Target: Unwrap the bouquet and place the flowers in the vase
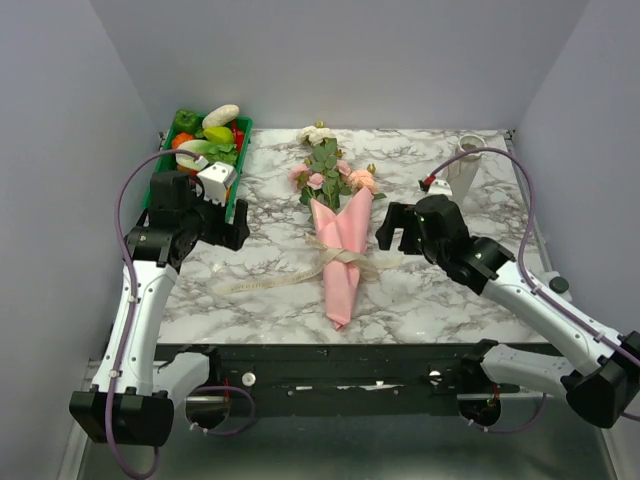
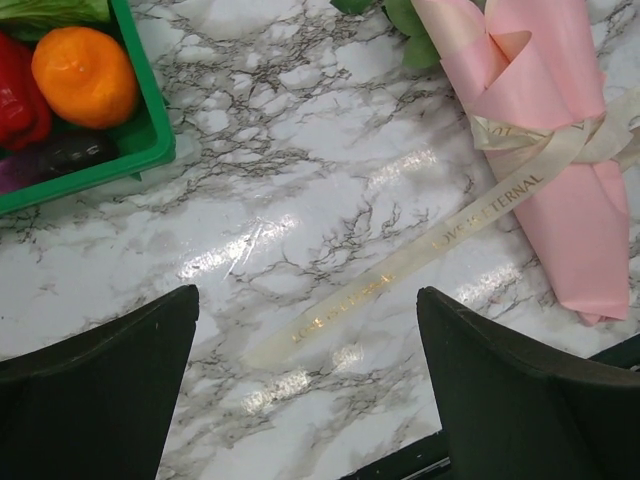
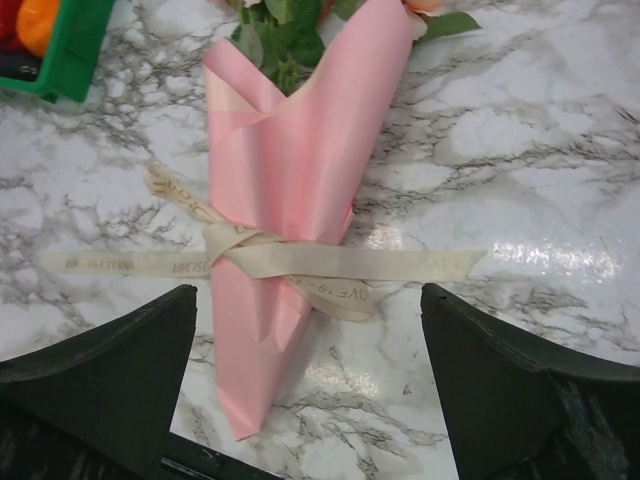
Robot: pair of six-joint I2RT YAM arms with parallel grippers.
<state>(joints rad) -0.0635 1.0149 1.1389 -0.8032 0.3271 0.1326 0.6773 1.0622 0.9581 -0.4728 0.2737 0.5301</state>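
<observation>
The bouquet (image 1: 338,250) is seen lying wrapped and tied at frame centre, with its tip toward the bottom edge. The vase (image 1: 466,165) is stood upright at upper right. The left gripper (image 2: 305,330) and right gripper (image 3: 308,325) are held released either side of the bouquet, jaws wide, nothing grasped.

Your right gripper (image 3: 307,300) gapes wide; the bouquet (image 3: 290,170) points to 12 o'clock, its ribbon (image 3: 330,263) knotted, and the green tray (image 3: 72,50) is at 10 o'clock.

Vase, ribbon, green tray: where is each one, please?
vase (image 1: 464,168), top view, ribbed body.
ribbon (image 3: 400,264), right wrist view, tail on the table.
green tray (image 2: 150,105), left wrist view, side wall.
</observation>
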